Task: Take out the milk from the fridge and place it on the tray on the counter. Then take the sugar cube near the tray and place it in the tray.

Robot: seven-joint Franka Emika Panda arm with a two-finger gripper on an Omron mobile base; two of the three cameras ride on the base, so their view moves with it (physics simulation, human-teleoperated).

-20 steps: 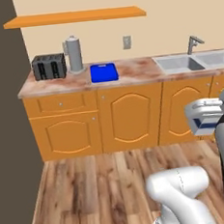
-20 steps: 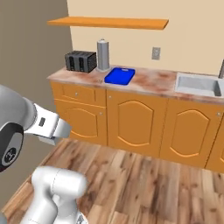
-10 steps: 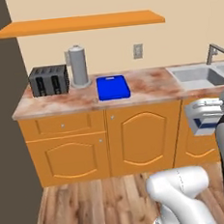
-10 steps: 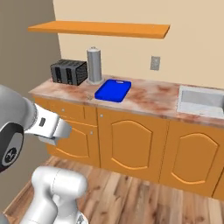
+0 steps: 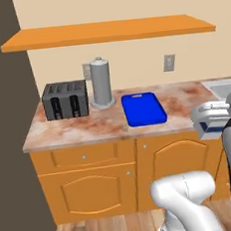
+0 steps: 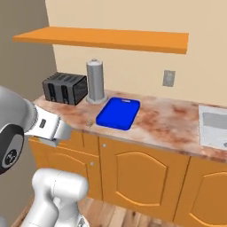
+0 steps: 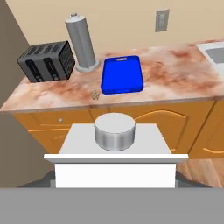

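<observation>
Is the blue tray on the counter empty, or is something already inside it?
Empty. The blue tray shows bare blue inside its rim. The sugar cube lies on the counter, outside the tray's near left corner.

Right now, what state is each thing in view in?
milk: held by the gripper, off the counter.
gripper: shut on the milk.
tray: flat on the counter, empty.
sugar cube: on the counter by the tray's near corner, outside it.
cabinet doors: shut.
</observation>
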